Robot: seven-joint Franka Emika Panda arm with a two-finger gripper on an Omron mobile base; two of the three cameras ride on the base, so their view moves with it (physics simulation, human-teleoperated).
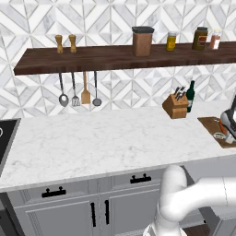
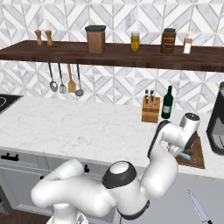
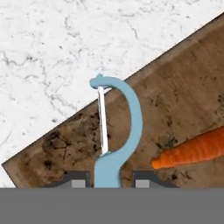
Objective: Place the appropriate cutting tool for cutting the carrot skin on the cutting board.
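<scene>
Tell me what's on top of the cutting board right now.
On the cutting board lies the carrot, with the light-blue peeler over the board's edge, its handle between the jaws of the gripper. Whether the peeler rests on the wood can't be told.

The marble counter (image 1: 92, 143) lies bare and wide to the left of the cutting board (image 3: 183, 109) — free passage there. On the board, the carrot (image 3: 192, 151) lies just beside the blue peeler (image 3: 116, 131) between the fingers (image 3: 78, 180). The knife block (image 2: 151, 109) and dark bottle (image 2: 167, 103) stand behind — the coffee machine (image 2: 217, 122) flanks the board's right.
</scene>
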